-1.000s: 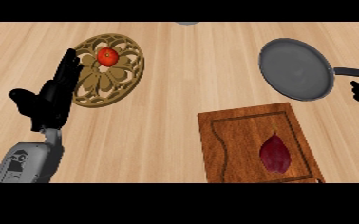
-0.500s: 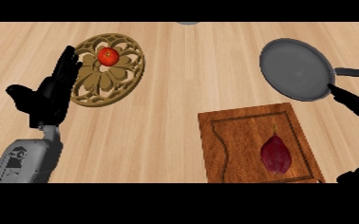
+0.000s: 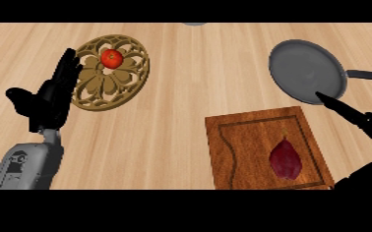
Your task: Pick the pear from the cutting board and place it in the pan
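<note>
Right hand (image 3: 347,112), fingers straight and apart, hovers beside cutting board (image 3: 263,150); pear (image 3: 286,158) lies ungrasped there, pan (image 3: 307,73) holds nothing: pick and place both remain.

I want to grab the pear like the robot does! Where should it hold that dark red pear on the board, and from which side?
Probably round its fat lower half, from above. The pear lies flat on the cutting board, thin stem end pointing up the board. The right hand is already nearest.
</note>
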{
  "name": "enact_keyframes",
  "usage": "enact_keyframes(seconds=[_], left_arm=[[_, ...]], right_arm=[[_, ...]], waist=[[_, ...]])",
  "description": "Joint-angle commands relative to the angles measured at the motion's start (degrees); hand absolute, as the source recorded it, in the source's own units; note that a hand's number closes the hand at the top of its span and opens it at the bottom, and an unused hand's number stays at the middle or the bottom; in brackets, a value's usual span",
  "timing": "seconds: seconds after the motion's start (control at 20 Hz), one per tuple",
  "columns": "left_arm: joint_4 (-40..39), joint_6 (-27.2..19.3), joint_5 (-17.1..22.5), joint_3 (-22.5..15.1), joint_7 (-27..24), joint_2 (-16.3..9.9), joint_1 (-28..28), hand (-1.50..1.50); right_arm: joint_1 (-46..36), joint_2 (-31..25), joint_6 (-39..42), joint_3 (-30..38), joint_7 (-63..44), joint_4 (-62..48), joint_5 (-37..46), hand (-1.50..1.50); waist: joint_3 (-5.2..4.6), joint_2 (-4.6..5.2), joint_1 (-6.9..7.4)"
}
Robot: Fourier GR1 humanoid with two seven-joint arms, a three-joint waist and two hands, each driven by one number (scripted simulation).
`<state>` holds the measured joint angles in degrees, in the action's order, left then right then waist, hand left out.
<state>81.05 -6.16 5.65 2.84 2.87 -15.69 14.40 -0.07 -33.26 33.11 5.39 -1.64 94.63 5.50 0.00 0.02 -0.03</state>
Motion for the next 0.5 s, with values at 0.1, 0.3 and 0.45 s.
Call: enact_keyframes(seconds=[0.1,0.3,0.45], left_arm=[[7.08,-1.06,-2.18,-1.93,0.89,2.74,-6.04,0.00],[-0.02,0.27,-1.91,0.64,-1.29,2.38,-1.74,0.00],[7.67,0.78,-1.78,-0.39,2.70,1.98,-4.75,0.00]], right_arm=[[2.87,2.84,-0.67,-2.19,3.02,1.78,7.84,-1.50],[0.57,2.49,-0.25,-3.46,1.45,-0.97,12.90,-1.50],[-1.09,2.59,0.77,-5.21,-1.19,-1.45,15.52,-1.50]], waist=[[0.01,-0.11,0.08],[0.00,0.02,-0.06],[0.01,-0.08,0.29]])
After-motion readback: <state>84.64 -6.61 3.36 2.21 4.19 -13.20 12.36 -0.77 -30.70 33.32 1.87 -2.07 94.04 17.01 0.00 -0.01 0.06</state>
